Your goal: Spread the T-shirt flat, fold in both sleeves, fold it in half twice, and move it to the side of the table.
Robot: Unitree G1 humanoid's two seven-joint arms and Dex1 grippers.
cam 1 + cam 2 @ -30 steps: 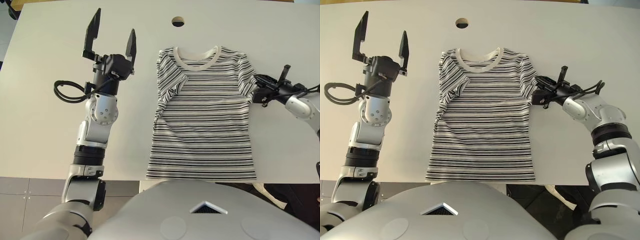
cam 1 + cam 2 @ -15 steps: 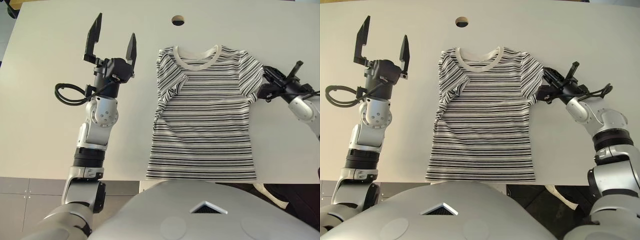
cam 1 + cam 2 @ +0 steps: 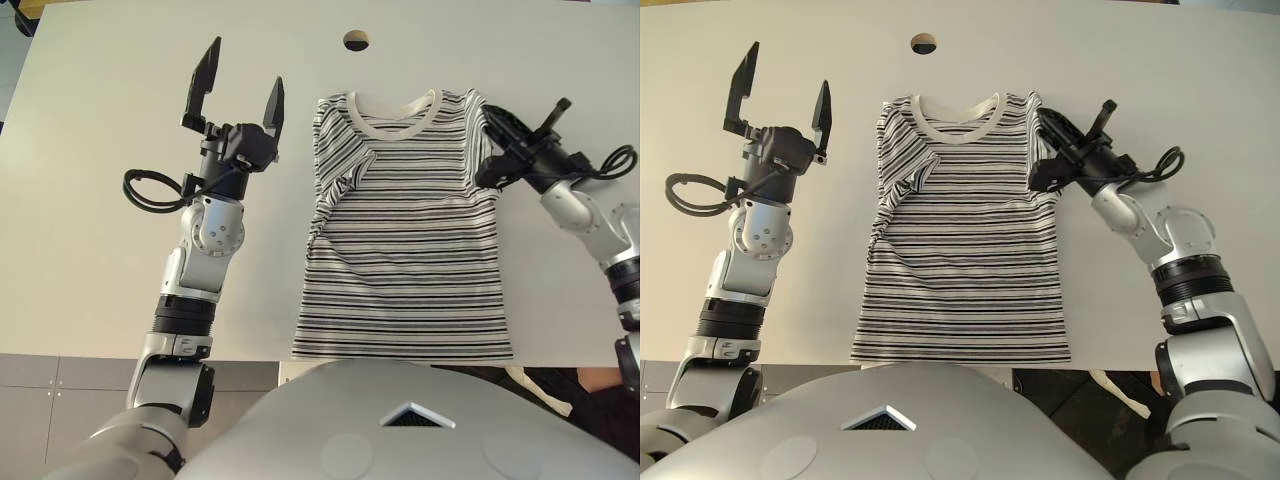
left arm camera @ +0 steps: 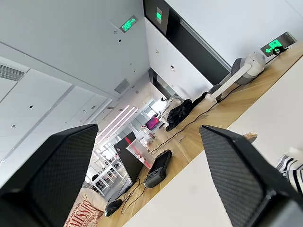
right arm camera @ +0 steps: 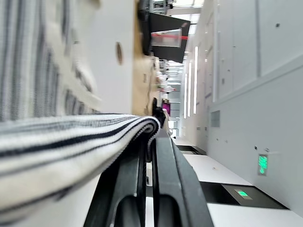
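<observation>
The right hand (image 3: 494,152) is clamping the right sleeve (image 3: 481,112), lifted at the shoulder of the T-shirt (image 3: 405,235); laying it inward, low, crease parallel to the side seam, is advisable. The left hand (image 3: 245,66) is hovering alongside, fingers apart. The T-shirt is lying on the bench (image 3: 90,200), long axis collar-to-hem, collar pointing away from the robot.

The T-shirt (image 3: 405,230) lies on the table (image 3: 90,250), with a hole (image 3: 354,41) just behind its collar. The left gripper (image 3: 248,61) hangs off to its left, and the right gripper (image 3: 495,140) is at its right sleeve.

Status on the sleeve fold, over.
Left tool open, raised beside T-shirt. Right tool shut on its sleeve, lifted over shirt body. Other sleeve folded in.
</observation>
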